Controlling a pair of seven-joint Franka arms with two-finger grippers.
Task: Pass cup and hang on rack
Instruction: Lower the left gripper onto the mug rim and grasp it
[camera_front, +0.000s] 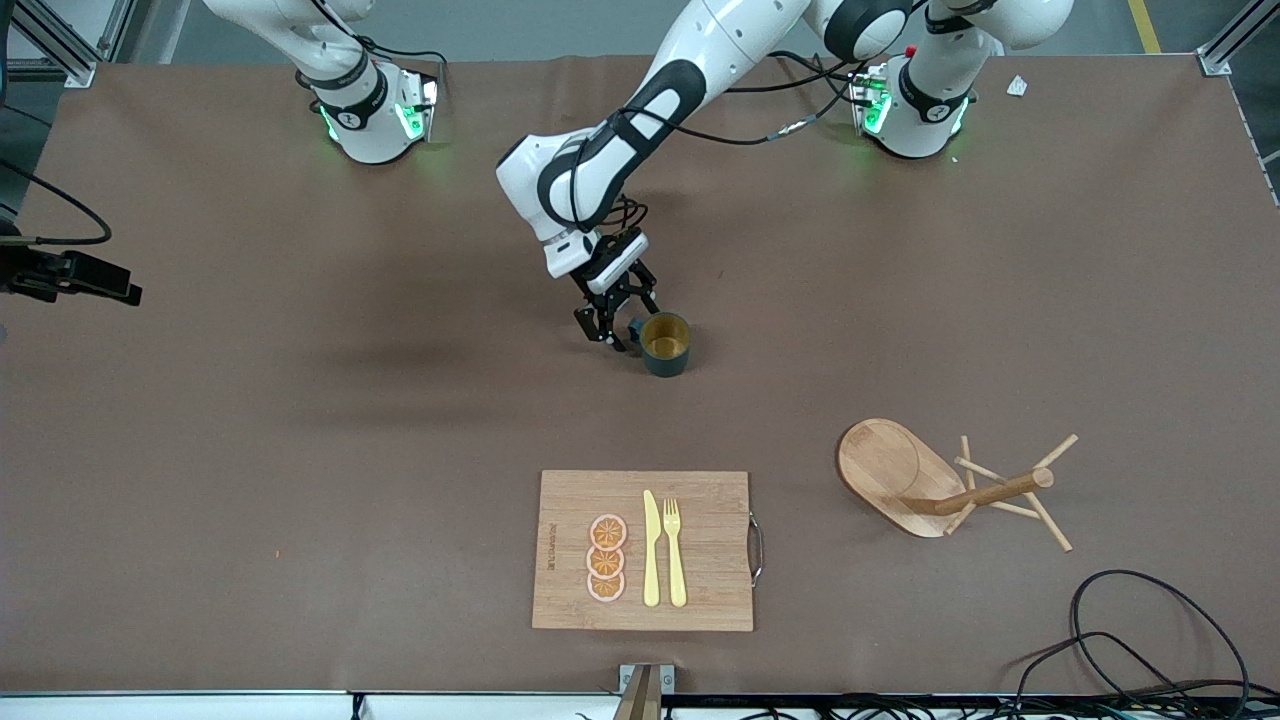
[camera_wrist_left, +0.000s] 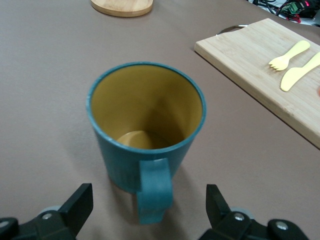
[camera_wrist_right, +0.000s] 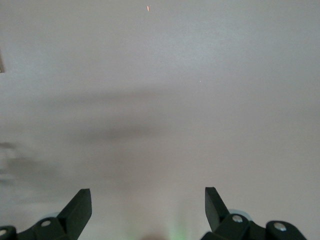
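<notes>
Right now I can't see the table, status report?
Left end effector open at cup handle, no grip yet. Right end effector open, waiting. Rack standing upright. Path clear.

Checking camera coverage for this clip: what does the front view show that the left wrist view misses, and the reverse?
Front only: the rack's post and pegs, standing upright, orange slices on the board, both arm bases, and the left gripper whole, beside the cup. Left wrist only: the cup's yellow bottom and its handle between the open fingers. Both: cup, board, knife, fork, rack base.
</notes>
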